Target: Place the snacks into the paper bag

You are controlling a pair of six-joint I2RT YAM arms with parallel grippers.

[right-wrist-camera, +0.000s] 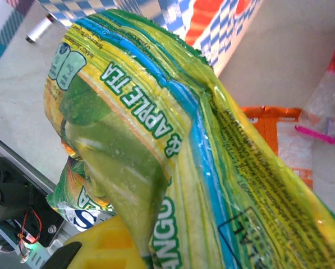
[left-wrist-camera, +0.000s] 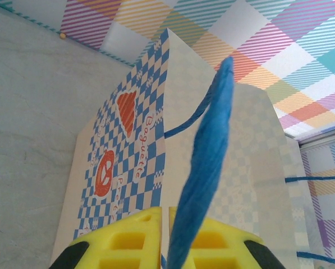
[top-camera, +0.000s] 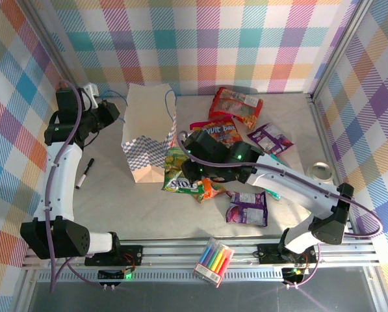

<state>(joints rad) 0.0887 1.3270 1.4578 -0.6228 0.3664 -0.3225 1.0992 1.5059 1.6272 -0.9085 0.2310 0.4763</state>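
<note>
I have the green packet (right-wrist-camera: 156, 112) in hand. My right pincer (right-wrist-camera: 136, 247) is clenched on its lower end, and the rest of the packet bunches up ahead of the fingers. It looks to be off the table (top-camera: 116, 208), though I can't be sure. I take it the grip is at one end so that the free end can lead the way in.

The bag (top-camera: 148, 130) sits just left of that pincer, so close to the packet that I can't tell whether they touch. My left pincer (left-wrist-camera: 164, 216) is clamped on the blue handle (left-wrist-camera: 206, 162). The cord runs up from between the fingers, with the bag's checkered side straight ahead. I read that hold as a brace, because thin paper would slide or fold when a packet is pushed in, and pulling on the cord should also hold the mouth open. I can't see how wide the mouth stands.

The other snacks lie loose to the right of the right pincer and beyond it:
- an orange packet (top-camera: 221, 133) just past it
- a red packet (top-camera: 236, 104) farther off
- a purple packet (top-camera: 268, 138) out to the right

Each of these will need its own trip.

The pen (top-camera: 84, 174) lies on the near side of the left pincer. The markers (top-camera: 213, 261) sit by the arm bases. Neither is a snack, so I'd leave both where they are.
</note>
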